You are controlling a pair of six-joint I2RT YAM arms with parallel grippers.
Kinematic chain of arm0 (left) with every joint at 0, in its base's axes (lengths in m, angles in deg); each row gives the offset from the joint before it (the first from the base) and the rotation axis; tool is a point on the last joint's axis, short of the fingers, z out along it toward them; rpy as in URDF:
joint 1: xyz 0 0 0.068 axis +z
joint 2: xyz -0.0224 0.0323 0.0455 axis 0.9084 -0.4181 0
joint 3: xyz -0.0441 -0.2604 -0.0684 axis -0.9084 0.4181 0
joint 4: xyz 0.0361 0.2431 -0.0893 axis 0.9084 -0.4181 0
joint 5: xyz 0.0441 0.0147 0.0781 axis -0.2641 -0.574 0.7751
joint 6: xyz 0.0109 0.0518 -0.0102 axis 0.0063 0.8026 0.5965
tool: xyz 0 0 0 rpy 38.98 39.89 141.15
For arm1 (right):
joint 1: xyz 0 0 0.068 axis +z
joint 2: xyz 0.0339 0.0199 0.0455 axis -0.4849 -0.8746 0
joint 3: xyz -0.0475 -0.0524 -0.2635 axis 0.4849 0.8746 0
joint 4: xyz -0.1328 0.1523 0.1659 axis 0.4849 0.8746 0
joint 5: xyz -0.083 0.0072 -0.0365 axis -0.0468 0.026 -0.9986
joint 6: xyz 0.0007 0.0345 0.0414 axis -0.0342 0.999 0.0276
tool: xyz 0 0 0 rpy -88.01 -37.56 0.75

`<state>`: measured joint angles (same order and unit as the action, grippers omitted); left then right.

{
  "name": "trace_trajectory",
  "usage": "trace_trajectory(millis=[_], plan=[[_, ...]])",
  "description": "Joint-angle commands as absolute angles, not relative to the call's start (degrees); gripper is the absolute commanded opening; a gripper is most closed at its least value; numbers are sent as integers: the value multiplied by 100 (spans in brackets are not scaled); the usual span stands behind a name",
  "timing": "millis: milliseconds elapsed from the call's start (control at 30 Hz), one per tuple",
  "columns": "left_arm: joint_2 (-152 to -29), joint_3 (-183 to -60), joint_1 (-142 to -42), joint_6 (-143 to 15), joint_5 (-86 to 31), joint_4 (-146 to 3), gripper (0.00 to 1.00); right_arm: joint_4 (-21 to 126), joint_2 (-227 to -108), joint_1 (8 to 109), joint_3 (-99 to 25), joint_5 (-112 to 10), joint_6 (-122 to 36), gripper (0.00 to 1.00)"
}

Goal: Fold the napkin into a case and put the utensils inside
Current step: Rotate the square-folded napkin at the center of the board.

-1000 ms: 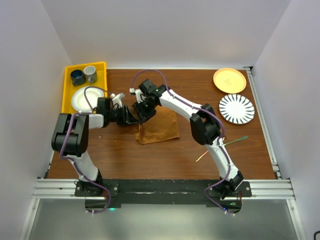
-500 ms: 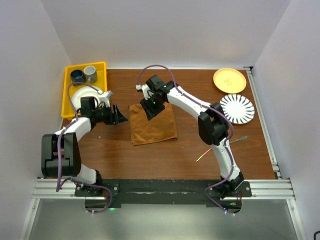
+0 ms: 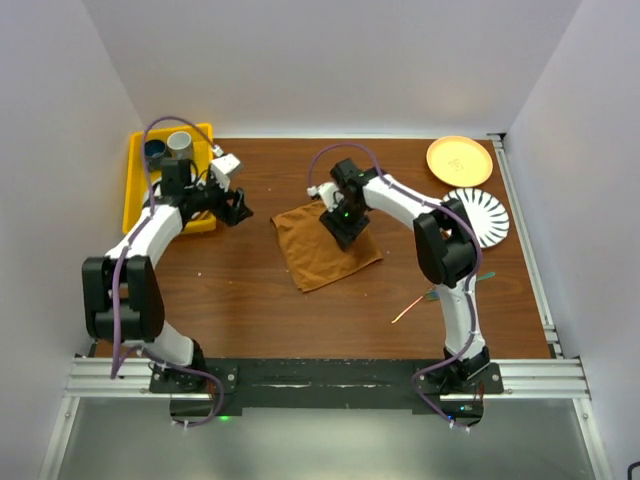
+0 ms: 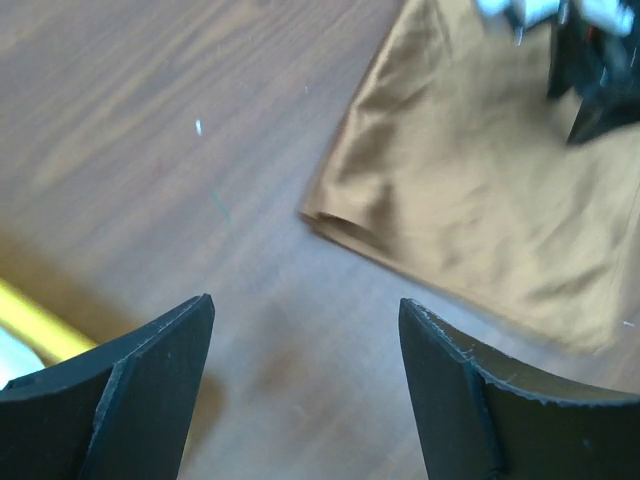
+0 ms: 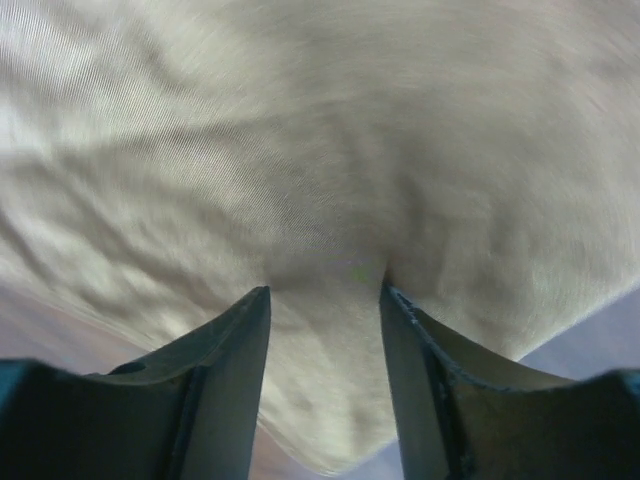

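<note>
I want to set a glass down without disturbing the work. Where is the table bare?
Bare wood lies near the front, between the napkin and the rail, left of the utensils. Also along the far edge, between the yellow tray and the right arm. Crowded: around the napkin, where the right gripper hangs.

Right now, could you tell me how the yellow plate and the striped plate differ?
The yellow plate is one colour throughout; the striped plate has black and white rays. The yellow plate lies farther back on the table, the striped plate nearer the front. The yellow plate shows whole; the right arm hides part of the striped plate's left edge. Both are round and lie flat.
</note>
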<state>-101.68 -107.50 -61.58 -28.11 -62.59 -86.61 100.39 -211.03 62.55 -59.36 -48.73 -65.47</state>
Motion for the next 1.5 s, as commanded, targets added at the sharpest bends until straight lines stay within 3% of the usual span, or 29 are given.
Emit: trace_trajectory(millis=[0, 233, 567, 733, 867, 1067, 1233, 1333, 1367, 1467], plan=[[-10948, -11543, -7001, -2291, -5805, -8758, 78, 10305, -20876, 5696, -6534, -4424, -7176, 57], [-12022, -12474, -7794, -3056, -5283, -8344, 72, 10095, -20594, 5555, -6729, -4807, -6966, 59], [-12910, -12731, -8163, -3251, -4650, -8439, 61, 9787, -21200, 5318, -7194, -5408, -6702, 67], [-12814, -12389, -8172, -3127, -4553, -8607, 48, 9787, -21649, 5265, -7397, -5214, -6728, 66], [-12508, -12046, -8172, -3021, -4711, -8862, 33, 9795, -21807, 5265, -7388, -4776, -6816, 57], [-11753, -11229, -8155, -2855, -5062, -9284, 24, 10024, -21948, 5265, -7309, -3475, -7009, 48], [-10952, -10350, -8050, -2478, -5352, -9836, 24, 10418, -21974, 5387, -7152, -2483, -7422, 45], [-10539, -10138, -7883, -1978, -5581, -10293, 38, 10525, -21886, 5581, -7011, -2253, -7659, 47], [-10338, -10112, -7665, -1836, -5869, -10399, 49, 10560, -21860, 5668, -7010, -2087, -7695, 48], [-10047, -10173, -7103, -1729, -6414, -10383, 61, 10762, -21790, 5669, -7282, -1918, -7616, 55]])
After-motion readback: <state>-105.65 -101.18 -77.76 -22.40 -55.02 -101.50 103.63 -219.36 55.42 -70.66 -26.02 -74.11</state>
